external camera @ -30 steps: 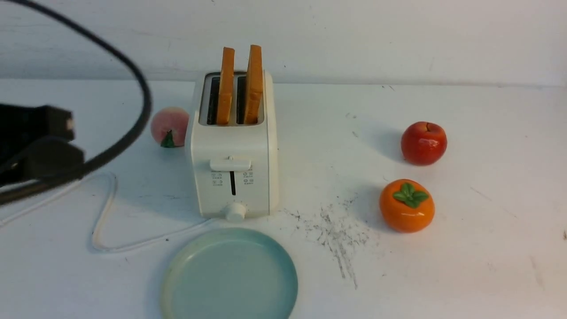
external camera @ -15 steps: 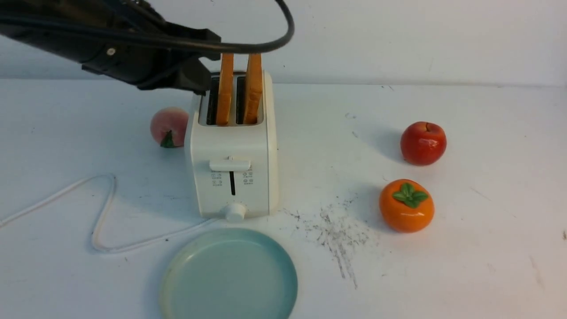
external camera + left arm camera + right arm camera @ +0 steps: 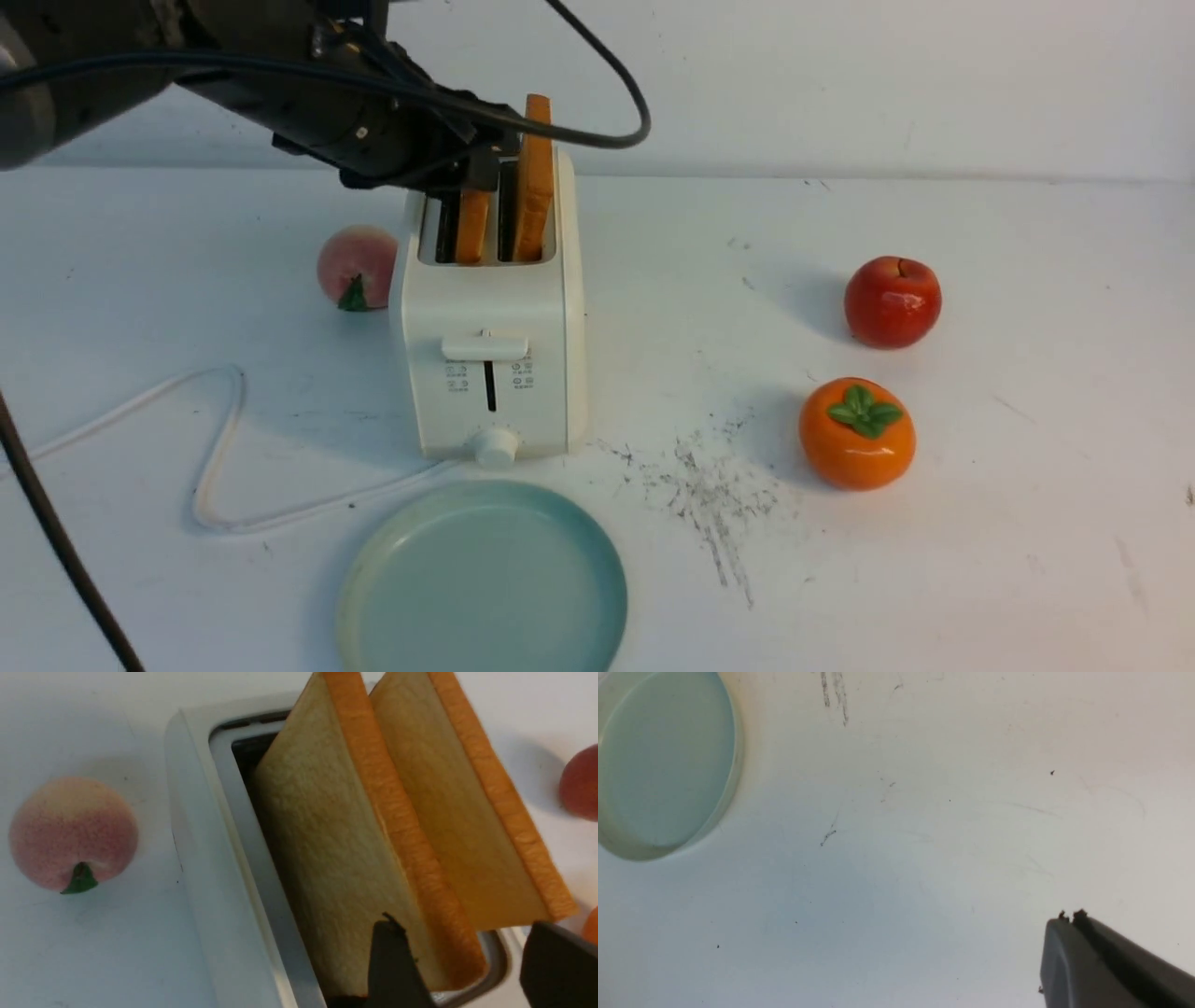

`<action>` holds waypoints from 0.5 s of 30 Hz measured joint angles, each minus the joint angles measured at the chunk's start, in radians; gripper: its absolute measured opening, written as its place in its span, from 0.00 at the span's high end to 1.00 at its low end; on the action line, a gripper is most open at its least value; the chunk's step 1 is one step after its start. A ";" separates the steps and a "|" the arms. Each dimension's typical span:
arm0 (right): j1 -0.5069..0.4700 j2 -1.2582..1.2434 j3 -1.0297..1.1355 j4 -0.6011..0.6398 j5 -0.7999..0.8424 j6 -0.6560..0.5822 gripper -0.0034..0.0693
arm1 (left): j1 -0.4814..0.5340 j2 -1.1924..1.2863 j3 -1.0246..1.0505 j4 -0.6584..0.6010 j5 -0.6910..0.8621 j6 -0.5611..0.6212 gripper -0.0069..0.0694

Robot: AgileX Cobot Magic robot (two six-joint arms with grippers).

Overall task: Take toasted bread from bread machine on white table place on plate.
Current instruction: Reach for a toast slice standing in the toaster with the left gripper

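Left tool advanced over toast, spread, right tool pressed together, toaster icons illegible.

The left arm is a bulky black housing with a matte finish and a rounded, paler grey-brown section at its near end. A thick black cable curves away from it, and a thinner dark cable crosses the front view's lower left corner. The left gripper has flat, dark grey fingers with blunt tips. The right gripper is the same dark grey, with rough, nicked tips.
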 joint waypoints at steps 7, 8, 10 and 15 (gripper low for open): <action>0.000 0.000 0.000 0.025 -0.001 -0.001 0.96 | 0.000 0.049 0.000 0.033 -0.033 -0.001 0.47; 0.000 0.000 0.000 0.026 -0.004 -0.001 0.96 | 0.000 0.051 -0.001 0.041 -0.033 -0.001 0.53; 0.000 0.000 0.000 0.026 -0.012 -0.001 0.96 | 0.000 0.051 -0.001 0.062 -0.030 -0.004 0.75; 0.000 0.000 0.000 0.028 -0.018 -0.001 0.96 | 0.000 -0.008 0.002 0.082 -0.019 -0.004 0.79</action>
